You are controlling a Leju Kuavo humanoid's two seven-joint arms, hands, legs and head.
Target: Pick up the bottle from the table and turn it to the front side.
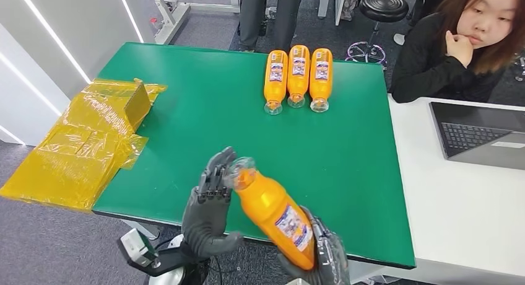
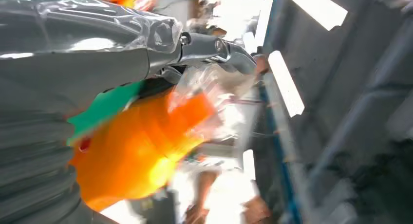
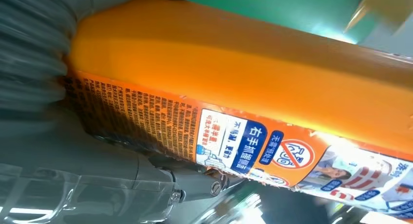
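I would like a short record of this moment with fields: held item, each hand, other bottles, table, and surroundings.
held item: orange bottle, lifted over the table's near edge, tilted, clear cap end toward the left hand
right hand: grips the bottle at its lower, labelled end
left hand: fingers at the cap end; firm hold cannot be told
other bottles: three orange bottles lying side by side at the far edge, labels up
table: green table
surroundings: yellow plastic wrap to the left; laptop and a seated person to the right
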